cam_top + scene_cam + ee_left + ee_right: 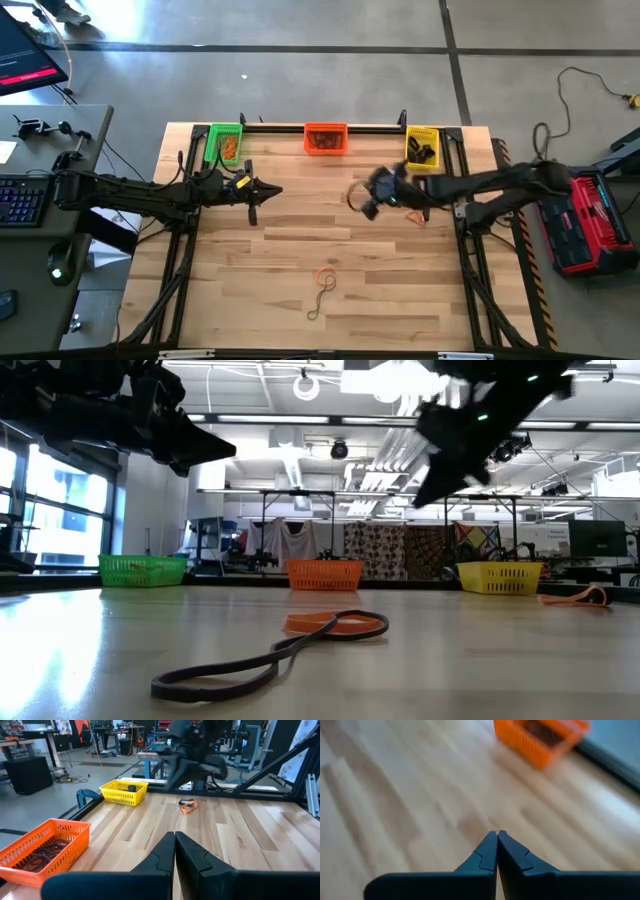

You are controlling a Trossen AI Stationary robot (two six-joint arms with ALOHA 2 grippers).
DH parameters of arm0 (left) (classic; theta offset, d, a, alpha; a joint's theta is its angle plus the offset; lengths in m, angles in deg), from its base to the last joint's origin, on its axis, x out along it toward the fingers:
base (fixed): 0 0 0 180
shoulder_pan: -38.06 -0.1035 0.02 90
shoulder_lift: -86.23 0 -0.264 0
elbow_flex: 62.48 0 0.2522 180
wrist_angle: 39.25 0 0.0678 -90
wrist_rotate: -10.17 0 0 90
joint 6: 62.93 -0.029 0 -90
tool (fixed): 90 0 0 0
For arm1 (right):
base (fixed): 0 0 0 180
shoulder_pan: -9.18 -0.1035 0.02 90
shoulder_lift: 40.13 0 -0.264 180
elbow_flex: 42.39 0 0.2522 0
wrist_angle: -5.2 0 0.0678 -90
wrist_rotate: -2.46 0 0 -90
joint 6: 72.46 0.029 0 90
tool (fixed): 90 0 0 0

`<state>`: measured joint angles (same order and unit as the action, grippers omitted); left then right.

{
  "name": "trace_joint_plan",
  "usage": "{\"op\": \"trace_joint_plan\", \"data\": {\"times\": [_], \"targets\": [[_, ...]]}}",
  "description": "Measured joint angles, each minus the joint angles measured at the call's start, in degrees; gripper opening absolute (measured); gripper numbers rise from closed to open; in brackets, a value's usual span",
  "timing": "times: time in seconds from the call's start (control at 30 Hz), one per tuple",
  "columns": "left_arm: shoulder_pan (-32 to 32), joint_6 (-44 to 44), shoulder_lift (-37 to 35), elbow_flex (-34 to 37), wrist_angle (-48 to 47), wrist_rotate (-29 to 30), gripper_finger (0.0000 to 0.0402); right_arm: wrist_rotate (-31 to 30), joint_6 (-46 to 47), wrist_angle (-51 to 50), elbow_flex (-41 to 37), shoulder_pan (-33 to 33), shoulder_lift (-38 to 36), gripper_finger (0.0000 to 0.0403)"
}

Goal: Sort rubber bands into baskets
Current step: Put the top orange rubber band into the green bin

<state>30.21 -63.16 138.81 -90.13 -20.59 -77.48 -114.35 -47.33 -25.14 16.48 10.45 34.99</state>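
Green basket (225,144), orange basket (325,138), yellow basket (422,147) on pale wood-grain table (300,290).

From overhead you look straight down on the whole table (330,300), the orange basket (325,139) at mid far edge. Your low camera sits at tabletop level by the opposite edge, facing that orange basket (325,574) and the room beyond. The left wrist camera looks across the boards with the orange basket (42,850) close beside it. The right wrist camera hangs above the wood, tilted down, nearer the orange basket (540,737).
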Motion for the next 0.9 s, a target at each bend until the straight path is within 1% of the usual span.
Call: {"op": "trace_joint_plan", "data": {"times": [0.1, 0.23, 0.37, 0.47, 0.57, 0.73, 0.9], "targets": [[0.00, -0.03, -0.01, 0.00, 0.00, 0.00, 0.0003, -0.75, 8.75, -9.84, -1.42, -3.57, -4.45, 0.0000], [0.00, -0.03, -0.01, 0.00, -0.01, 0.00, 0.0003, -0.42, 19.30, -23.83, -1.91, -6.77, -6.69, 0.0000], [0.00, -0.40, 0.00, 0.00, 0.02, 0.00, 0.0003, 4.75, 24.07, -34.90, -1.92, -7.27, -6.79, 0.0000], [0.00, -0.40, -0.01, 0.00, 0.01, 0.00, 0.0003, 7.31, 24.26, -38.70, -1.93, -6.86, -6.79, 0.0003], [0.00, -0.42, 0.01, 0.00, 0.00, 0.00, 0.0003, 9.95, 21.26, -39.62, -1.93, -5.63, -6.79, 0.0018], [0.00, -0.39, -0.01, 0.00, -0.06, 0.00, 0.0003, 14.92, 16.03, -39.49, -1.91, -2.03, -6.77, 0.0070], [0.00, -0.29, -0.01, 0.00, -0.39, 0.00, 0.0003, 16.02, 13.31, -39.50, -1.91, 1.78, -6.46, 0.0124]]}}
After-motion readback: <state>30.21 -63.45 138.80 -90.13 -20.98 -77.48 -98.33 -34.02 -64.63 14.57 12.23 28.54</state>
